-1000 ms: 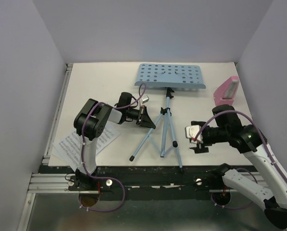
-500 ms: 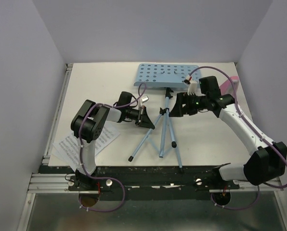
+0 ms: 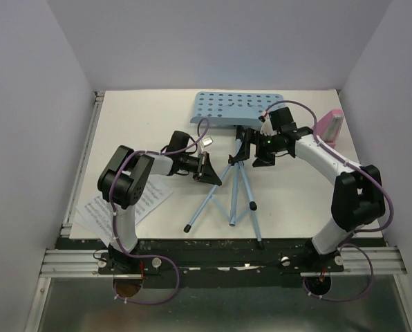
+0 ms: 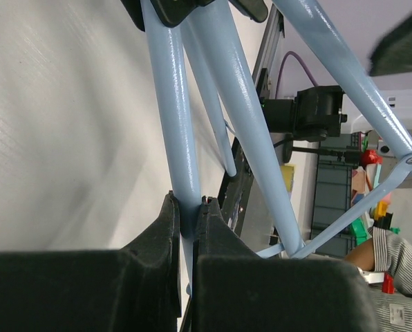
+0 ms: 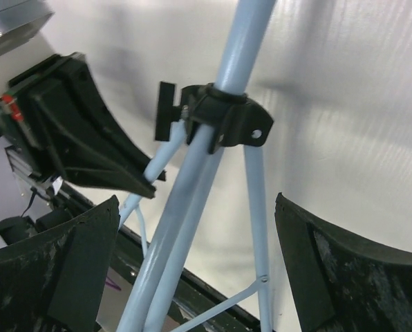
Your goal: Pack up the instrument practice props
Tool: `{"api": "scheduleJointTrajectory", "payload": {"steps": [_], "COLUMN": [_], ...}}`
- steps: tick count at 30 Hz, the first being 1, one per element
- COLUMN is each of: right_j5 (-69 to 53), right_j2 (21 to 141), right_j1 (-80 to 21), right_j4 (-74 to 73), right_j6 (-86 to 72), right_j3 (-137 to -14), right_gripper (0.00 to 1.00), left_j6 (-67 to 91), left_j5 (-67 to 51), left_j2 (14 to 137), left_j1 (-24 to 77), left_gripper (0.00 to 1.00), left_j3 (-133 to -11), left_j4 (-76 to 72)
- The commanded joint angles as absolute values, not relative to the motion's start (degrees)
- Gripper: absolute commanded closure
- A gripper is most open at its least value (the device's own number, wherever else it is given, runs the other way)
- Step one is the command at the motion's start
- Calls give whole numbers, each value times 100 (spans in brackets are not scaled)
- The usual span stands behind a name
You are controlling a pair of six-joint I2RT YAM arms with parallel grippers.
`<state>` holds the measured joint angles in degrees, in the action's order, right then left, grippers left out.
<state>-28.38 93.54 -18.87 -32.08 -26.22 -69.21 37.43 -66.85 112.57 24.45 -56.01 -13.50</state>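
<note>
Nothing was packed yet; the music stand (image 3: pixel 239 109) lay unfolded. Left gripper (image 4: pixel 187 209) clamped a leg (image 4: pixel 173 104), right gripper (image 5: pixel 197 207) gaped around the pole (image 5: pixel 245 41)

The white table (image 3: pixel 137 117) before me carries three things: a blue stand (image 3: pixel 242 111) lying on its side with its tripod legs spread at centre, pages (image 3: pixel 92 211) lying flat by my near left edge, and a pink metronome (image 3: pixel 328 128) far right.

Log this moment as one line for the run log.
left gripper: shut on tripod leg of music stand | right gripper: open around stand below black collar | metronome, sheet music: on table
</note>
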Motion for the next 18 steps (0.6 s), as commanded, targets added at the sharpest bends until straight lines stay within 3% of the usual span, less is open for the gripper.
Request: {"api": "scheduleJointTrajectory", "payload": {"steps": [1,10,18], "right_j5": [-2294,-2162,-1013], "right_j2": [9694,10256,10661], "right_j1": [-2004,-2373,-2716], "right_j4": [-3190,-3076,-3515], "right_j6": [-2742,-3067,-3541], "right_j3": [-7075,-7286,-7470], "right_gripper": [0,1,2], "left_j6": [3287,3463,3296], "left_j5": [-7339,-7216,-7128], "left_j2": [10784,10846,10635], "left_j1": [2593,2838,3050], "left_gripper": [100,100,100], "left_j3": [-5608,-5774,-5836], "left_j4": [-1766,-1872,-1714]}}
